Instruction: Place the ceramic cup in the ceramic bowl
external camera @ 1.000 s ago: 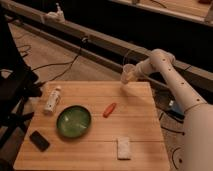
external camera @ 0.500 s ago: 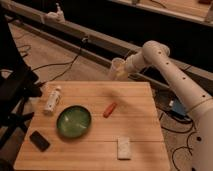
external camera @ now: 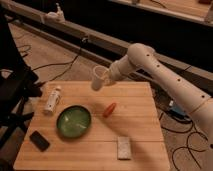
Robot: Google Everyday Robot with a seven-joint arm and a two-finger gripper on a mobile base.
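The gripper [external camera: 104, 76] hangs in the air above the far edge of the wooden table [external camera: 140, 130], at the end of the white arm [external camera: 167, 82] that reaches in from the right. Its jaws are clenched on the ceramic cup [external camera: 97, 80], which is off the table and tilted, its wider rim uppermost and its narrow base pointing down and to the left of the jaws. The ceramic bowl [external camera: 73, 121] sits on the table below the jaws and a little to their left, nearer the camera, well apart from the held cup and with nothing visible inside it. Almost straight under the jaws, between them and the near edge, lies a small red-orange object [external camera: 109, 109], just beside the bowl's right rim. To the left of the jaws and lower, a white bottle [external camera: 52, 100] lies on its side near the bowl's upper left. Farthest from the jaws, a black phone [external camera: 39, 140] rests at the near left corner, and a pale rectangular block [external camera: 123, 147] lies by the near edge, below the jaws and slightly to their right.
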